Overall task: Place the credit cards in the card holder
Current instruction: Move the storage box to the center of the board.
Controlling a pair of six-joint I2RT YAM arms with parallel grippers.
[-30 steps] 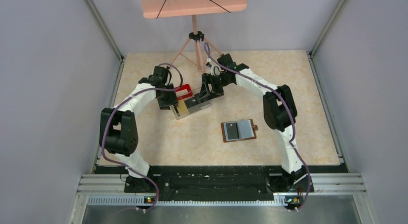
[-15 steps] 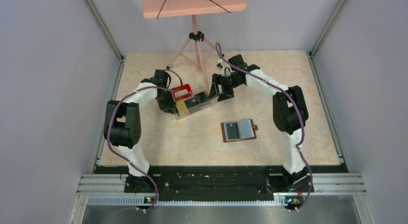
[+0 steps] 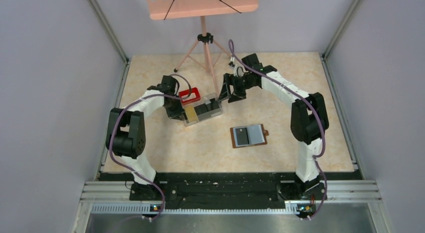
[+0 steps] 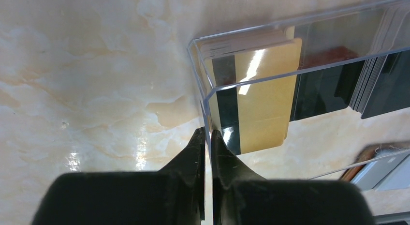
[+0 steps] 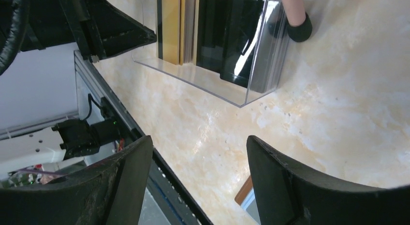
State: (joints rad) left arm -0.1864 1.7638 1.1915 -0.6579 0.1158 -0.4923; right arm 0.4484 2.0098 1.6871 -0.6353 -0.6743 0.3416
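The credit cards lie face up inside a clear plastic box [image 3: 202, 110]: a tan-yellow card [image 4: 265, 101] with a dark stripe at the left end, black cards [image 4: 384, 84] further right. My left gripper [image 4: 207, 133] is shut on the box's thin left end wall [image 4: 205, 97]; from above, the left gripper [image 3: 176, 110] sits at the box's left end. The right gripper [image 3: 227, 92] hangs open behind the box's right end, and in its own wrist view the right gripper [image 5: 199, 143] holds nothing. The card holder [image 3: 248, 135] lies open on the table with a dark and a bluish card in it.
A small red tray [image 3: 190, 95] sits just behind the clear box [image 5: 217, 46]. A pink tripod [image 3: 204, 50] stands at the back, one black-tipped foot [image 5: 300, 29] close to the box's right end. Grey walls enclose the table [image 3: 303, 81].
My left gripper has closed onto the box's end wall. The right arm has pulled back and to the right, off the box, jaws still open.
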